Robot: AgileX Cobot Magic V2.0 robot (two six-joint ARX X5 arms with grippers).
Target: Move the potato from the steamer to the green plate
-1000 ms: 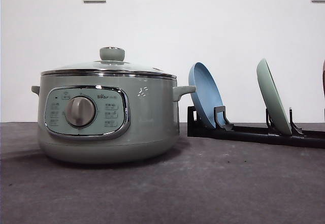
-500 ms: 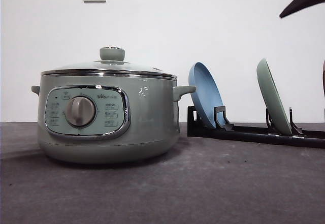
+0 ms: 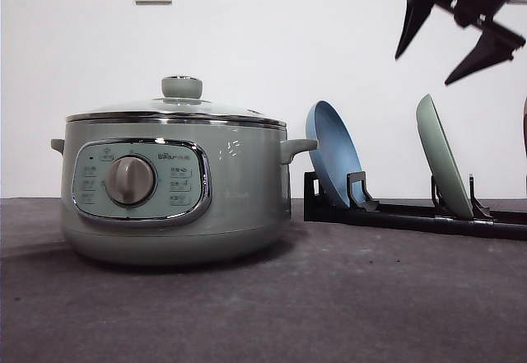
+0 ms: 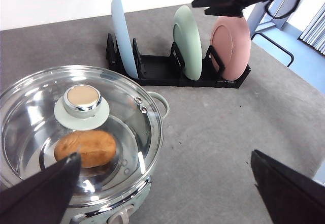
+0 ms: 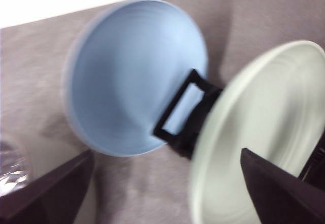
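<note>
1. The steamer (image 3: 174, 183) sits on the left side of the grey desk (image 3: 329, 297) with its glass lid (image 4: 76, 132) on. Through the lid I can see the potato (image 4: 85, 148) lying on its side inside the pot, just beside the lid knob (image 4: 81, 100).
2. The left hand (image 4: 167, 188) is up in front of the steamer, a bit to its right. Its two fingers are spread wide and it holds nothing. The potato is ahead of it and to the left, so I think this arm is the nearer one for the potato.
3. Next comes the black rack (image 4: 172, 71) with the plates standing on edge. The blue plate (image 3: 333, 164) is first, then the green plate (image 3: 443, 157), then a pink plate (image 4: 231, 46).
4. The right hand (image 3: 457, 38) is up high, above the green plate. Its fingers are wide apart and empty.
5. The wrist picture from that arm is blurry, so I can't tell just how close it is to the green plate. I guess the plate must be taken out and laid flat, and the lid lifted, before the potato can go over.
</note>
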